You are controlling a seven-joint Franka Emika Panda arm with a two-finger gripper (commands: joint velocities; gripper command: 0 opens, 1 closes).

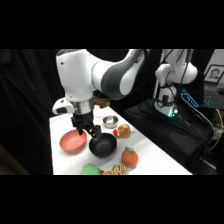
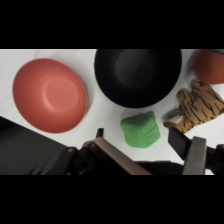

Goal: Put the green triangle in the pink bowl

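Note:
The green triangle [image 2: 141, 129] lies flat on the white table just below the black bowl [image 2: 137, 75], and shows as a green patch [image 1: 90, 170] at the table's front edge in the side view. The pink bowl [image 2: 50, 95] sits beside the black one, with nothing in it. My gripper [image 2: 139, 136] hangs open above the table. In the wrist view the triangle appears between its two fingers, with a gap on each side. In the side view the gripper [image 1: 85, 132] hovers over the gap between the pink bowl [image 1: 73, 142] and the black bowl [image 1: 102, 146].
A tiger-striped toy [image 2: 200, 107] lies right beside the triangle, and an orange round fruit toy [image 1: 130, 157] is close by. A small silver bowl [image 1: 110, 121] and a small orange-red toy [image 1: 122, 131] stand farther back. The table's front edge is near the triangle.

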